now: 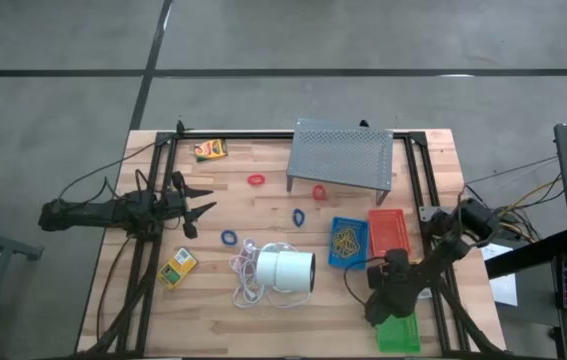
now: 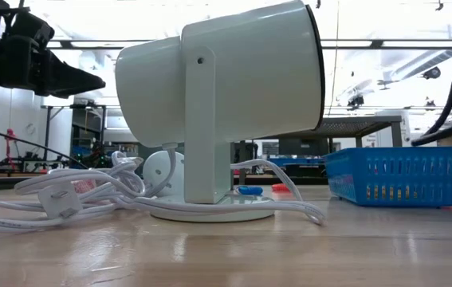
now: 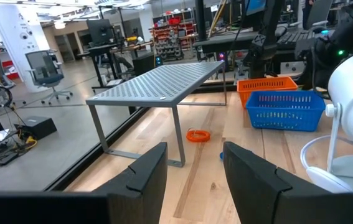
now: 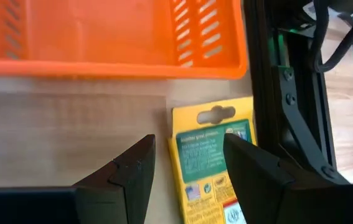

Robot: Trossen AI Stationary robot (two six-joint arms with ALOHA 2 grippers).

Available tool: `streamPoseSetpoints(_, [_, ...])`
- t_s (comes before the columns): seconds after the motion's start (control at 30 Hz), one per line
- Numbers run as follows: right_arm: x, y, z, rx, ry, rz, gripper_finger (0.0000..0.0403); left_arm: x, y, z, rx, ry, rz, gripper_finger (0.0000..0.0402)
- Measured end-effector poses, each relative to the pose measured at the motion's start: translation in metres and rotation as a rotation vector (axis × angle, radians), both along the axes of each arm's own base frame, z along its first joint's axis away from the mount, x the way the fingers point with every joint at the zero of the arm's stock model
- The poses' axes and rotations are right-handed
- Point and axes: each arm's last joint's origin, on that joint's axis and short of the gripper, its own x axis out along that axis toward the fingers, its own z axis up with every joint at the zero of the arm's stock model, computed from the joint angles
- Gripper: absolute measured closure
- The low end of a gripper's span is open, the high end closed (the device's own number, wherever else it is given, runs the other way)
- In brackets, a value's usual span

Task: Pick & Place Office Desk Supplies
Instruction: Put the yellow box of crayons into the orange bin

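hovering open right gripper [image 4: 185,171] over yellow box [image 4: 210,165], red tray [image 4: 111,37] beside, left gripper [image 1: 199,207] open

Bare table [image 1: 233,165] lies open along the far-left area. Centre near side is blocked by the white cylinder [image 1: 288,269] and its cord [image 1: 246,272]. The grey stand [image 1: 341,152] occupies far right; blue tray [image 1: 348,243] and red tray [image 1: 390,232] crowd the right.

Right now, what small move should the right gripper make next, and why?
Probably across to line up with the box, then down and close. The right gripper hangs open over the yellow box, which lies flat beside the red tray, with the box partly under the right finger and not yet gripped.
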Motion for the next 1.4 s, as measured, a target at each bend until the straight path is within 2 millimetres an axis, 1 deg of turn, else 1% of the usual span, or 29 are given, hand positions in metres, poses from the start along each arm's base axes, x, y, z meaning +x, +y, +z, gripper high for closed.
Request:
streamPoseSetpoints(0.2, [0.005,0.003,-0.012,-0.048,0.029,-0.019,0.0216,0.0,0.0,0.0,0.0,-0.001,0.0,0.0243])
streamPoseSetpoints(0.5, [0.013,0.011,-0.027,-0.196,0.164,-0.029,0.0216,0.0,0.0,0.0,0.0,0.0,0.0,0.0243])
streamPoseSetpoints(0.7, [0.018,0.016,-0.032,-0.197,0.171,-0.033,0.0225,0.0,0.0,0.0,0.0,0.0,0.0,0.0243])
streamPoseSetpoints(0.87, [0.018,0.017,-0.028,-0.175,0.174,-0.048,0.0232,0.0,0.0,0.0,0.0,0.0,0.0,0.0243])
streamPoseSetpoints(1.17, [0.017,0.015,-0.011,-0.145,0.127,-0.037,0.0225,0.0,0.0,0.0,0.0,0.0,-0.001,0.0243])
streamPoseSetpoints(1.4, [0.022,0.009,-0.006,-0.127,0.097,-0.071,0.0225,0.0,0.0,0.0,0.0,-0.001,-0.001,0.0242])
